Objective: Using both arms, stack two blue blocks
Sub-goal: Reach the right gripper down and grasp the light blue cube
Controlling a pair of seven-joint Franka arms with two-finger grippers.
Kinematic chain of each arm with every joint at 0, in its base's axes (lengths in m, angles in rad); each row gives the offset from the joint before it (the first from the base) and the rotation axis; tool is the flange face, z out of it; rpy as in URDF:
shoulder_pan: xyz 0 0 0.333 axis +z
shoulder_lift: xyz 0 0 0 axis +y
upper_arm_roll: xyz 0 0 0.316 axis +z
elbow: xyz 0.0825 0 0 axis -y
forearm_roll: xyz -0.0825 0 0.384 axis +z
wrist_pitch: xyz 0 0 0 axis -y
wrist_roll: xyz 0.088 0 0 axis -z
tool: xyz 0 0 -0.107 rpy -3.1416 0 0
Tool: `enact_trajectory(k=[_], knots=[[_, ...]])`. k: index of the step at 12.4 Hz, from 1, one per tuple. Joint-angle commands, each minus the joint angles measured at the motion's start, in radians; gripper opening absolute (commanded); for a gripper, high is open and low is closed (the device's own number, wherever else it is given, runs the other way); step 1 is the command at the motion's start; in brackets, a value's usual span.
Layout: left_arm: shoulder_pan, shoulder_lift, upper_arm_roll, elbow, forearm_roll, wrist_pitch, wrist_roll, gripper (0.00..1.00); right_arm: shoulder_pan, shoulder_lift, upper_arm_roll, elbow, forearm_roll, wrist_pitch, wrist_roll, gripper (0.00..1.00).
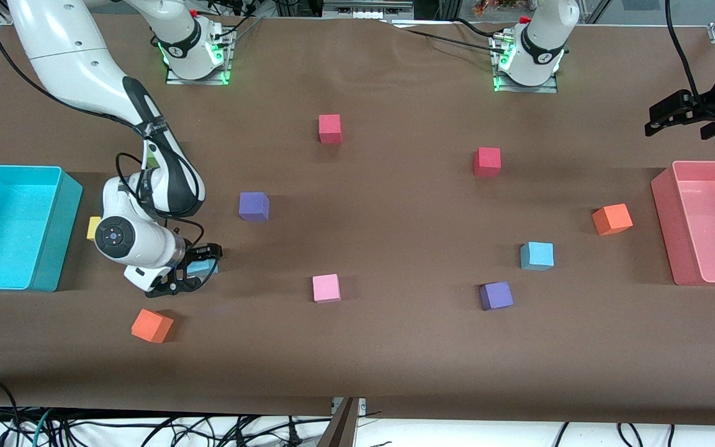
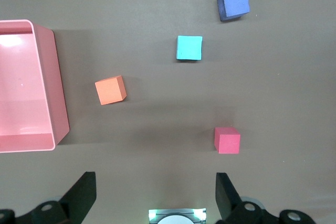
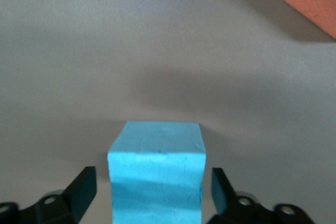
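One light blue block sits on the table near the turquoise bin, between the fingers of my right gripper. In the right wrist view the block stands between the open fingers of the right gripper, with a gap on each side. The second blue block lies toward the left arm's end of the table and also shows in the left wrist view. My left gripper is open and empty, up in the air beside the pink bin; the left wrist view shows the pink bin and several cubes below it.
A turquoise bin and a yellow cube are beside the right arm. A pink bin stands at the left arm's end. Two purple cubes, two red, two orange and one pink are scattered.
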Motion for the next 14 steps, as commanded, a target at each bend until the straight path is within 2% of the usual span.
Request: enact_trajectory(k=[1,2,5,9,12,14], knots=[[0.008,0.005,0.000,0.015,-0.023,-0.015,0.023,1.00,0.001,-0.002,-0.003,-0.017,-0.013,0.031,0.000,0.32],[0.007,0.005,0.000,0.015,-0.023,-0.016,0.023,1.00,0.002,-0.002,-0.003,-0.013,-0.013,0.031,0.000,0.19],[0.007,0.007,0.002,0.015,-0.023,-0.018,0.023,1.00,0.004,-0.035,-0.002,-0.003,-0.013,0.007,-0.002,0.19],[0.007,0.008,0.003,0.015,-0.021,-0.022,0.023,1.00,0.051,-0.144,0.005,0.043,-0.003,-0.212,0.028,0.19],[0.007,0.010,0.003,0.015,-0.023,-0.021,0.023,1.00,0.149,-0.164,0.027,0.140,0.001,-0.401,0.289,0.19],[0.007,0.011,0.003,0.015,-0.023,-0.021,0.023,1.00,0.217,-0.155,0.098,0.147,0.001,-0.402,0.547,0.19]])
